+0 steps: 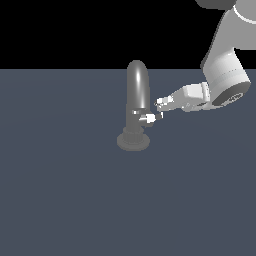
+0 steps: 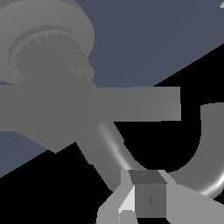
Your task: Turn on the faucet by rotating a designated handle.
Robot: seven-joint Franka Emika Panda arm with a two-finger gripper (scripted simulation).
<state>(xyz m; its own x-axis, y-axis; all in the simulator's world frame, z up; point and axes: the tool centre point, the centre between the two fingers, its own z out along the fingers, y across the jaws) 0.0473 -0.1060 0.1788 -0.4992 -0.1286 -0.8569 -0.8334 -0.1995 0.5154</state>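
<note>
The faucet (image 1: 137,87) is a glossy grey arched tube on a dark round base (image 1: 133,141) in the middle of the exterior view. The handle (image 1: 149,118), a short silver lever, juts from its lower stem toward the exterior view's right. My gripper (image 1: 160,104) reaches in from that side, its tips just above the handle's outer end; contact is unclear. The fingers look pressed together with nothing between them. In the wrist view the handle (image 2: 140,103) is a flat grey bar ahead of my gripper (image 2: 140,202), with the curved tube (image 2: 205,168) and the base (image 2: 48,41) beyond.
The faucet stands on a flat blue-grey surface (image 1: 60,200). The white arm (image 1: 225,70) comes down from the upper part of the exterior view's right. Nothing else shows on the surface.
</note>
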